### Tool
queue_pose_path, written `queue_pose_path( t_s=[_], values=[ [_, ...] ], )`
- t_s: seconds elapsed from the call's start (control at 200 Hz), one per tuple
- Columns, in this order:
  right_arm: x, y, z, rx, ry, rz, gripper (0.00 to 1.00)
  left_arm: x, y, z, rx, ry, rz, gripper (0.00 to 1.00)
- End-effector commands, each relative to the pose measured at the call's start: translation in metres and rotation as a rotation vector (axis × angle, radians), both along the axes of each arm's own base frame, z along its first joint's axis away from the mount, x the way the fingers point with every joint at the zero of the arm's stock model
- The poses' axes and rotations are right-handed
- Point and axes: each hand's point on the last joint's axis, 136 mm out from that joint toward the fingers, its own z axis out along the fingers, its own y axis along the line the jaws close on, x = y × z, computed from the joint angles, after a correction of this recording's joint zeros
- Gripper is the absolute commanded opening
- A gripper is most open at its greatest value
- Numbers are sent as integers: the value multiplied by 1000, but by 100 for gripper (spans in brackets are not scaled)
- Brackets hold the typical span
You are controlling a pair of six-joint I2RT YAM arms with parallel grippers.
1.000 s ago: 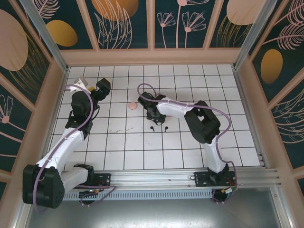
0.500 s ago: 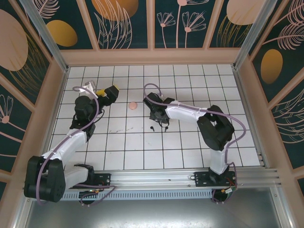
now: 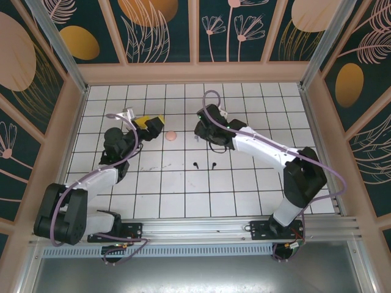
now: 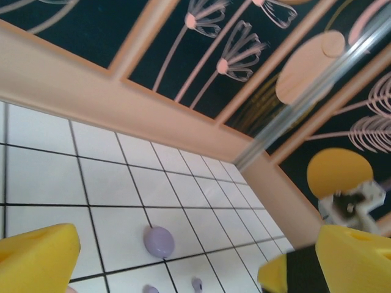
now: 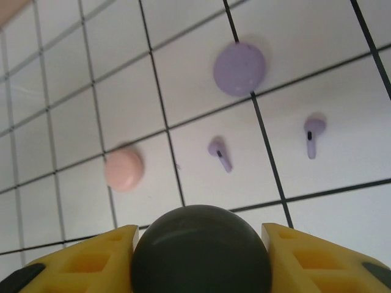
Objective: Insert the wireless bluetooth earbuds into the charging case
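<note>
Black round case (image 5: 200, 259) is clamped in your right tool (image 5: 199, 243) — your left tool (image 4: 177, 259) stands wide open over the tiled surface (image 4: 43, 177).

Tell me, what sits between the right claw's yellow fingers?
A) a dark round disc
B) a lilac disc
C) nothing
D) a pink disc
A: a dark round disc fills the gap between the right gripper's yellow fingers, while the lilac disc and pink disc lie on the tiles.
</note>
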Motion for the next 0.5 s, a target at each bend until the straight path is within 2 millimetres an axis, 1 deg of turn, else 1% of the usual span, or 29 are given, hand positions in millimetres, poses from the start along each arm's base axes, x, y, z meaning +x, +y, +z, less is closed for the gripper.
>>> queue_pose_path(
  t_s=[0.0, 0.05, 0.125, 0.265, 0.425, 0.495],
  values=[
    [10, 13, 47, 122, -90, 6, 34, -14, -22, 8, 22, -107, -97, 99],
    [12, 15, 56, 144, -102, -1, 34, -19, -27, 5, 22, -121, -118, 99],
    [14, 18, 64, 180, -111, -14, 34, -25, -36, 3, 13, -141, -157, 98],
    [16, 25, 74, 285, -110, -52, 34, -34, -52, 2, -18, -182, -226, 96],
    [16, 29, 78, 397, -99, -107, 34, -42, -62, 5, -76, -219, -281, 92],
    [17, 31, 77, 437, -93, -127, 34, -43, -66, 5, -100, -222, -308, 86]
  ],
)
